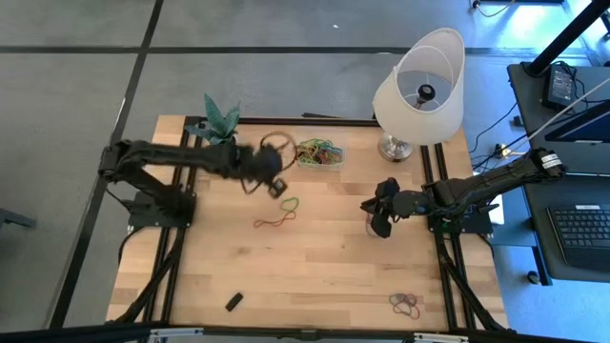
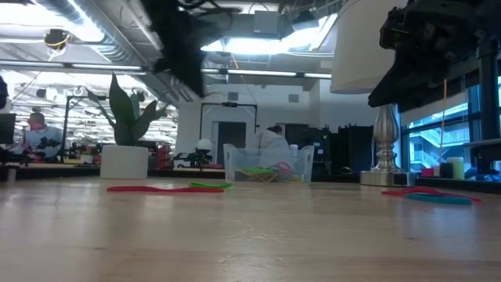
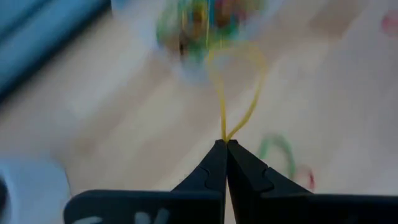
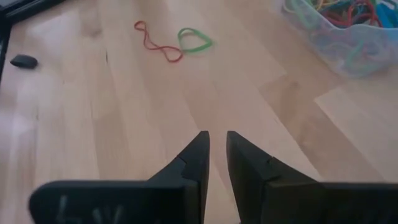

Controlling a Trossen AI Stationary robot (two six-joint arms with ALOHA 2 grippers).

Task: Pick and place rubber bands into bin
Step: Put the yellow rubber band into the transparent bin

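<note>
Yellow rubber band (image 3: 235, 87) hangs pinched in your closed left gripper (image 3: 225, 144); bin (image 1: 319, 154) lies just ahead; right gripper (image 4: 217, 146) waits slightly parted, empty.

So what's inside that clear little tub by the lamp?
The bin holds a tangled heap of coloured rubber bands: green, orange, red and blue. The bands on top hide those underneath and the bin's floor, so they cannot be counted.
</note>
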